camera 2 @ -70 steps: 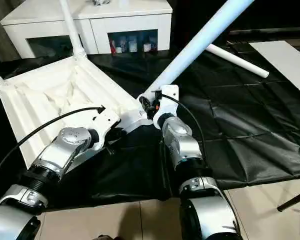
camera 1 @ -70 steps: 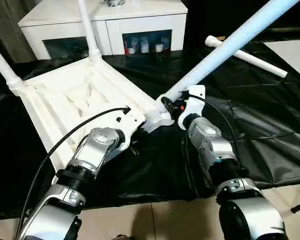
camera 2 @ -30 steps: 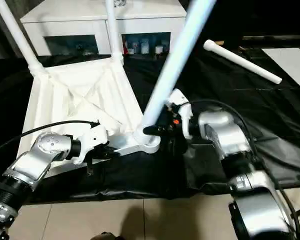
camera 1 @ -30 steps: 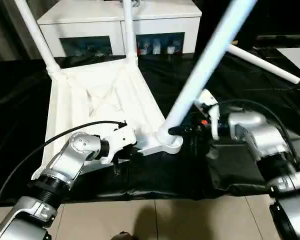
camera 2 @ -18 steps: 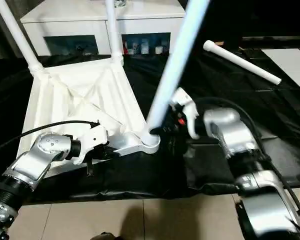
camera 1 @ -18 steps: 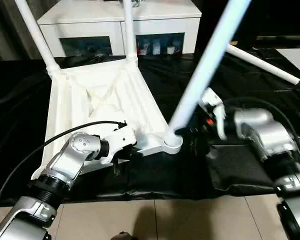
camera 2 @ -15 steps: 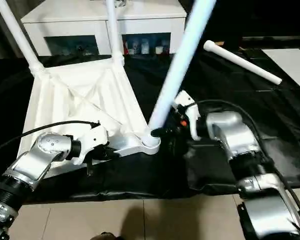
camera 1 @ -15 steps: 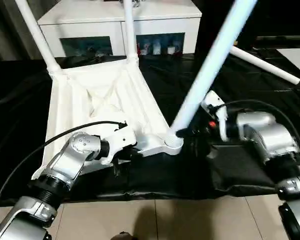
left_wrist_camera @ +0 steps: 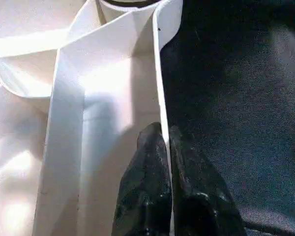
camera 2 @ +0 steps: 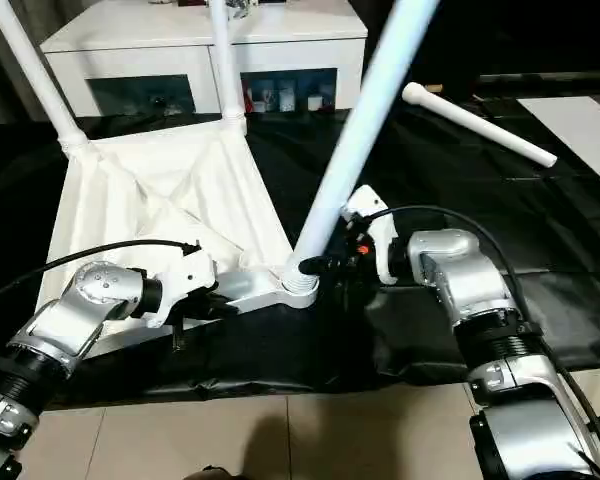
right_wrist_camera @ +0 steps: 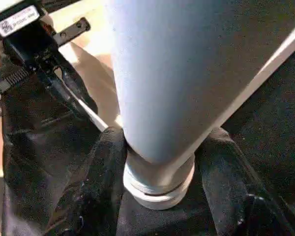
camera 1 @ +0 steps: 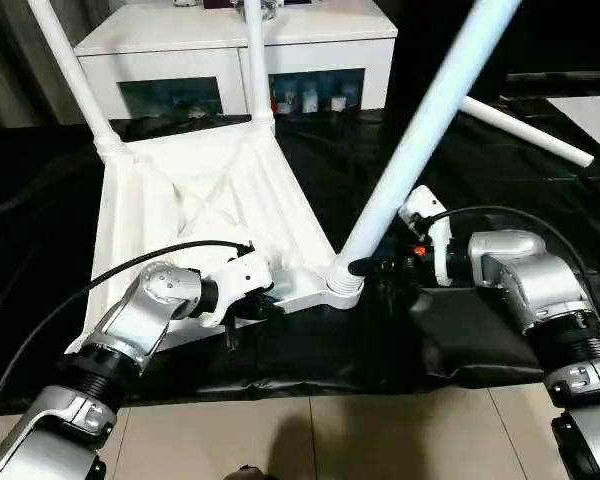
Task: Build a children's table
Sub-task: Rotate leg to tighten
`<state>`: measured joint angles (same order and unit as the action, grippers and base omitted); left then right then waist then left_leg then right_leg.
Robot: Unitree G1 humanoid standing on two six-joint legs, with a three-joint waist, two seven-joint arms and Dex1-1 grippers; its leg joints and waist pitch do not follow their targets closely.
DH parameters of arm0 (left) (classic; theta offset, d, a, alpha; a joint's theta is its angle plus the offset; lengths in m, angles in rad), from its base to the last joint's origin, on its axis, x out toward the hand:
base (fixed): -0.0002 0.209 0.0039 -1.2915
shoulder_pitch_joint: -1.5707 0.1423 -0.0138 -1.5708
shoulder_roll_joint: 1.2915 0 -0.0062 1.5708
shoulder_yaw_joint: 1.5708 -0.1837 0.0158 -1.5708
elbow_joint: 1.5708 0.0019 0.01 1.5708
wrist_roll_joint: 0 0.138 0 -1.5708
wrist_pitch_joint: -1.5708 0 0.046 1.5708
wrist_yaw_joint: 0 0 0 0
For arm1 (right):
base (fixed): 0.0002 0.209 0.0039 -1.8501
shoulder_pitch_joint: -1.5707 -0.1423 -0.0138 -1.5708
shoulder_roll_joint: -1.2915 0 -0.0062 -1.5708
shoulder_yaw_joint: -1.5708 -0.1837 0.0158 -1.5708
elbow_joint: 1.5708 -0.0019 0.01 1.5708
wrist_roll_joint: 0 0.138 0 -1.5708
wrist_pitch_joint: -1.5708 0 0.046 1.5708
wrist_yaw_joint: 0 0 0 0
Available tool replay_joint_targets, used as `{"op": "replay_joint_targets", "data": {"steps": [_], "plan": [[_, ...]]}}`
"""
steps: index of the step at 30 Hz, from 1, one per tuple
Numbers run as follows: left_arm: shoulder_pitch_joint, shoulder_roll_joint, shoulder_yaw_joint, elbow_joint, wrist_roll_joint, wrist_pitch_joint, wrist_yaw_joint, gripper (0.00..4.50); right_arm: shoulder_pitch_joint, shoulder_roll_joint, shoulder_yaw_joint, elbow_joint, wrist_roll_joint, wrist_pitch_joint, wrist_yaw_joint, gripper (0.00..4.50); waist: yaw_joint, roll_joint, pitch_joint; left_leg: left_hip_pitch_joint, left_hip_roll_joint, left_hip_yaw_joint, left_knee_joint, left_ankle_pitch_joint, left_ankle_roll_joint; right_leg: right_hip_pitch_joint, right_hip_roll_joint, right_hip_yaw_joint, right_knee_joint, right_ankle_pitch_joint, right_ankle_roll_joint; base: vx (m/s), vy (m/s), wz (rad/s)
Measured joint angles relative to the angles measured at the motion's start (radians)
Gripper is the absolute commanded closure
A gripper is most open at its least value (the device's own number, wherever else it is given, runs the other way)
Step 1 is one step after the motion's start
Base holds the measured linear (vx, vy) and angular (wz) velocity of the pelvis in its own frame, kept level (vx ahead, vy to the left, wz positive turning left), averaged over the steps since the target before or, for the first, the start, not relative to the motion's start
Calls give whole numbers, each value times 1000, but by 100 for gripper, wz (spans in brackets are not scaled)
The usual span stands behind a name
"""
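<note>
Tabletop [camera 1: 195, 210] lies upside down on the black cloth [camera 1: 500, 200] in front of you, ribbed underside up, its long sides running from near to far. Two legs stand in its far sockets: the far-left leg [camera 1: 70, 70] leans out to the left, and the far-right leg [camera 1: 257, 60] rises almost straight. Behind them you see the white cabinet [camera 1: 230, 50] with its dark glass doors.

Your left gripper [left_wrist_camera: 162, 147] is pinched onto the tabletop's near rim, one black finger on either side of the thin white edge, just left of the near-right corner socket [camera 1: 342, 287].

Your right gripper [right_wrist_camera: 160, 162] is clamped around the third leg [camera 1: 420, 130] right at its base, a finger pressed to each side just above the threaded collar. That leg's lower end sits at the near-right socket, and the tube tilts up and to the right; you cannot tell how far the thread has gone in.

The fourth leg [camera 2: 475, 122] lies loose on the cloth at the far right, well apart from the tabletop
</note>
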<state>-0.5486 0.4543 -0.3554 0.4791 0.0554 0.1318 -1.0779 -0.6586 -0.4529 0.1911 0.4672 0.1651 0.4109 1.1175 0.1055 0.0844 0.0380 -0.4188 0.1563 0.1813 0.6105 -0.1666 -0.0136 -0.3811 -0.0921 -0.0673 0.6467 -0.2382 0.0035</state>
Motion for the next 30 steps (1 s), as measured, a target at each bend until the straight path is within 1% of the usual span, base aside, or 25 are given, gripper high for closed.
{"op": "replay_joint_targets", "data": {"steps": [2, 4, 6, 9, 13, 15, 22, 25, 30], "plan": [[0, 0, -1, 0, 0, -1, -1, 450, 6, -4, 4, -15, -2, 1, -2, 266, 1, 0, 0, 0, 0, 0, 0, 0, 0, 0, 0, 0, 0, 0, 0, 0, 0, 0], [-1, -1, -4, 0, 0, -4, -6, 450, 30, -15, 8, -52, -5, 0, -6, 266, 6, 1, 0, 0, 0, 0, 0, 0, 0, 0, 0, 0, -1, 0, 0, 0, 0, 0], [-1, -1, -5, 5, 0, -6, -8, 450, 34, -21, 17, -70, -11, 0, -7, 266, 7, 6, -1, 0, 0, 0, 0, 0, 0, 0, 0, 0, -1, 0, 0, 0, 0, 0], [-3, -1, -6, 12, 0, -10, -13, 450, 32, -21, 26, -81, -20, 0, -5, 266, 6, 8, -3, 0, 0, 0, 0, 0, 0, 0, 0, 0, -1, 0, 0, 0, 0, 0], [-7, 0, -6, 22, 1, -10, -21, 450, 9, -20, 49, -74, -42, 0, 8, 266, 4, 10, -4, 1, 0, 0, 0, 0, 0, 1, 0, 0, -1, 0, 0, 0, 0, 0], [-7, 2, -6, 23, 1, -10, -22, 450, -6, -16, 57, -61, -51, -1, 15, 266, 2, 9, -5, 1, 0, 0, 0, 0, 0, 1, 0, 0, 0, 0, 0, 0, 0, 0], [-7, 9, -6, 24, 7, -8, -26, 450, -86, 8, 92, 54, -79, -31, 63, 266, -10, 6, -6, 2, 0, 0, 0, 0, 0, 1, 0, 0, 0, 0, 0, 0, 0, 0], [-7, 9, -6, 24, 7, -7, -27, 450, -107, 18, 94, 93, -86, -41, 82, 266, -11, 5, -7, 3, 0, 0, 0, 0, 0, 2, 0, 0, 0, 0, 0, 0, 0, 0], [-4, 12, -5, 24, 7, -3, -28, 450, -146, 41, 103, 171, -101, -83, 100, 266, -17, 4, -8, 5, 0, 0, 0, 0, 0, 3, 0, 0, 0, 0, 0, 0, 0, 0]]}}
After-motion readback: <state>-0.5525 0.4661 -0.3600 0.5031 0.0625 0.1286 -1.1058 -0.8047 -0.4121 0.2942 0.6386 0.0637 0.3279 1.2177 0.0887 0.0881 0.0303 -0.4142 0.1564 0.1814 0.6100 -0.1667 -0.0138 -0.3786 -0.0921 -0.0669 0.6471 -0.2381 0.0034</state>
